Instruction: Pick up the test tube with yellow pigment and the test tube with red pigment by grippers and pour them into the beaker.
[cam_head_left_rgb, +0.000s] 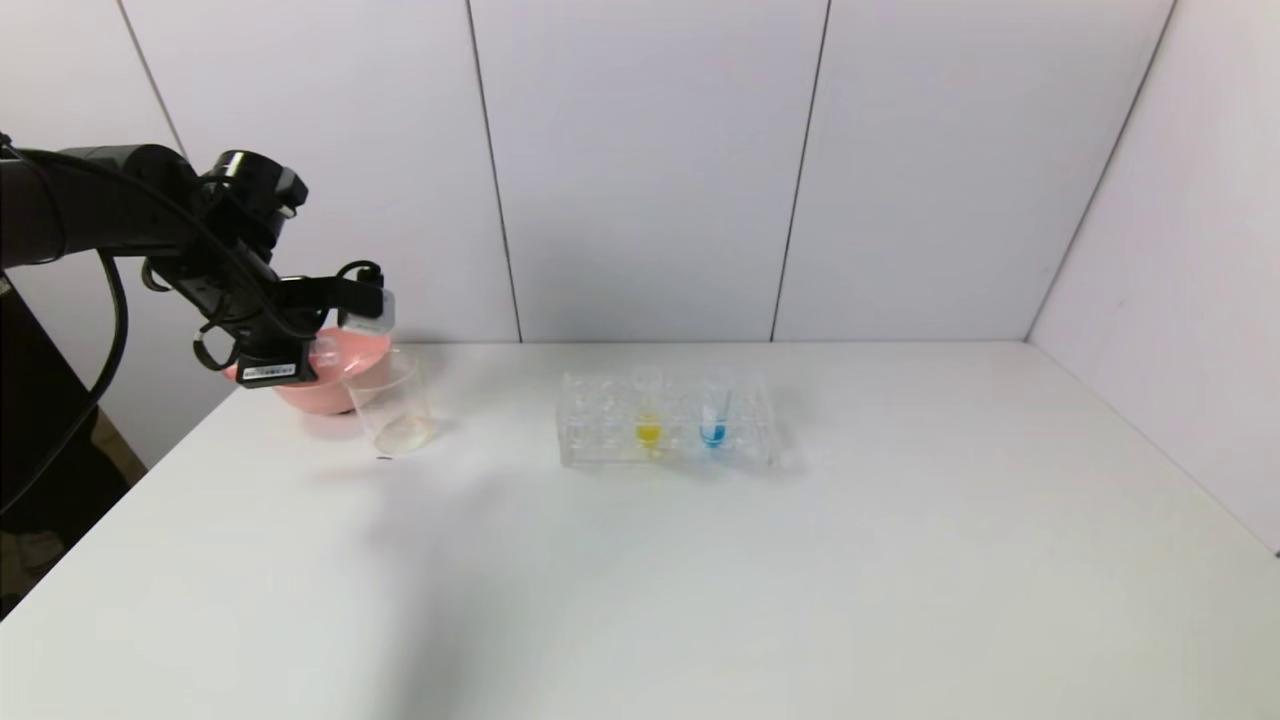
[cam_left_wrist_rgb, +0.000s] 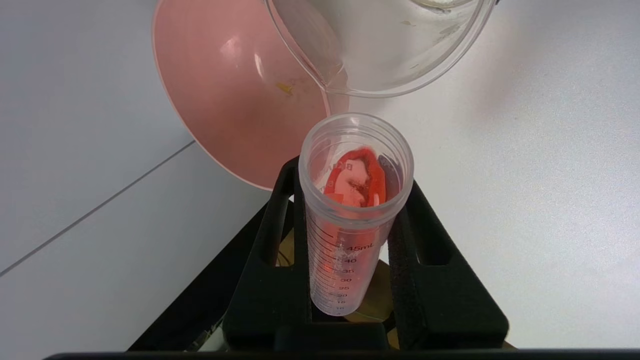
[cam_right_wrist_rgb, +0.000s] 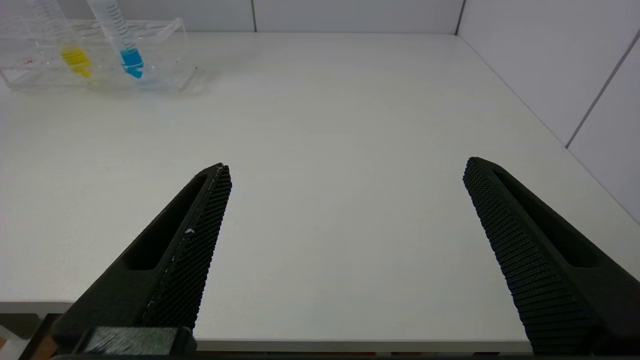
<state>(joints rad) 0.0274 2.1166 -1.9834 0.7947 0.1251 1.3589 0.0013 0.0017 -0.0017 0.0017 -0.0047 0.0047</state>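
left gripper is clamped on the test tube with red pigment – fingers tight on both sides of the barrel, tube tipped toward the beaker, mouth near the beaker rim but not over it as far as the left wrist view shows. red liquid sits along the inner wall of the tube; none seen leaving the mouth. in the head view the left gripper hangs above the beaker, w/ the pink bowl just behind; beaker bottom looks near clear, maybe a faint tint. test tube with yellow pigment stands in the clear rack mid-table beside a blue tube, untouched. right gripper is parked raised by the near table edge, jaws spread wide, holding nothing. judgement: red pour is the step in hand, approx. at its start – yellow not yet begun. next move calls for bringing the tube mouth over the beaker opening, not the bowl, then more tilt; after that, yellow tube pickup from rack.
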